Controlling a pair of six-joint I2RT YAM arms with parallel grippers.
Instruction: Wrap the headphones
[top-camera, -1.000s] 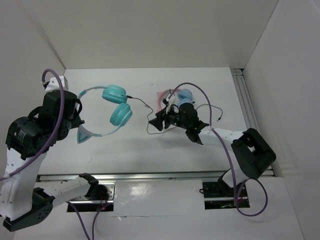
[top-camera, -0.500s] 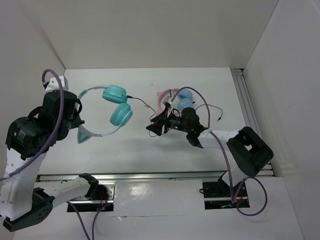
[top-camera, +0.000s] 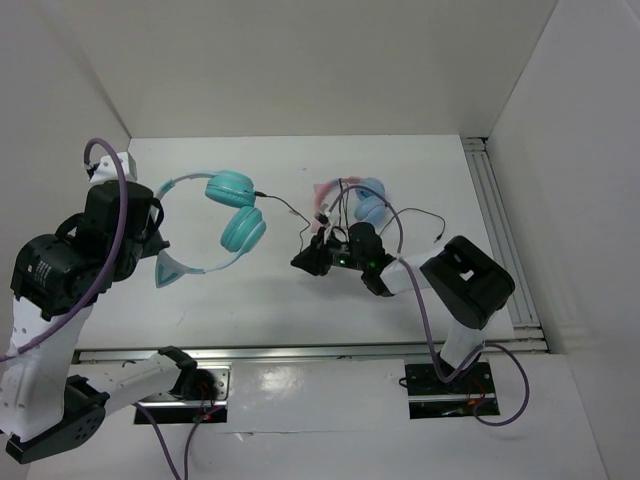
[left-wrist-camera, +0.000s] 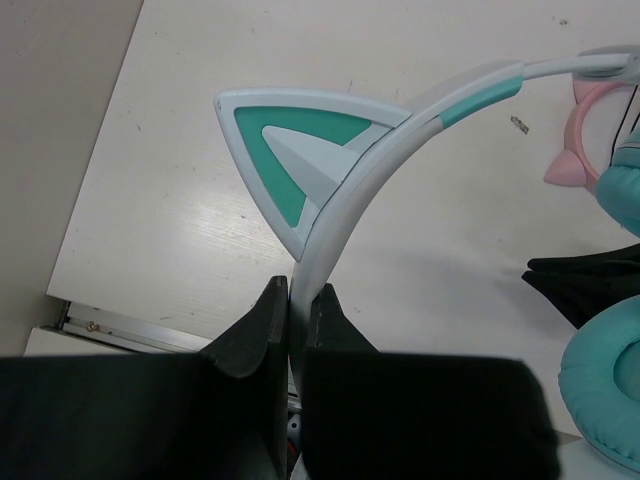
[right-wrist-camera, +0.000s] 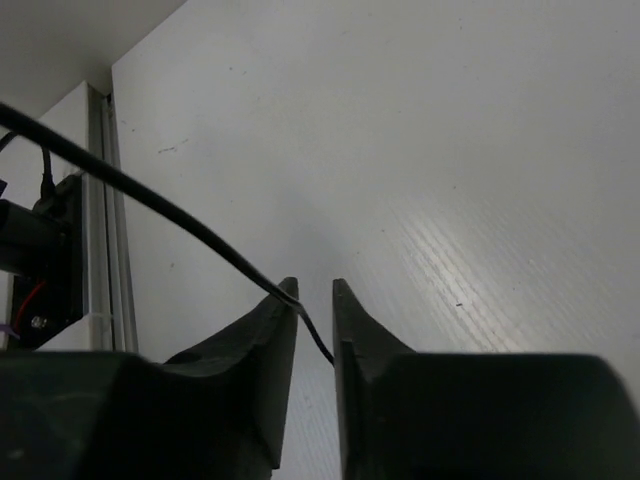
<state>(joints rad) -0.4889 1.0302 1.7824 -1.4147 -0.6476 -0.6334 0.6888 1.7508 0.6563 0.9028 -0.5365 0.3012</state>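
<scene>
The teal headphones (top-camera: 232, 188) hang in the air at the left, with both earcups and the pale headband with a cat ear (left-wrist-camera: 290, 150) in view. My left gripper (left-wrist-camera: 298, 290) is shut on the headband just below that ear; in the top view it (top-camera: 157, 243) is at the band's left end. The thin black cable (top-camera: 280, 205) runs right from the upper earcup to my right gripper (top-camera: 303, 260). In the right wrist view the cable (right-wrist-camera: 150, 195) crosses the left fingertip and drops into the narrow gap of the gripper (right-wrist-camera: 315, 290), whose jaws stand slightly apart.
The pink-banded pair (top-camera: 325, 192) with light blue earcups (top-camera: 372, 205) lies behind my right gripper, with its own black cable trailing right. A metal rail (top-camera: 495, 220) runs along the table's right side and another along the near edge (top-camera: 300, 350). White walls enclose the table.
My right gripper has moved left and toward the near edge along the cable, and its arm has swung left. The left arm and the teal headphones have not moved.
</scene>
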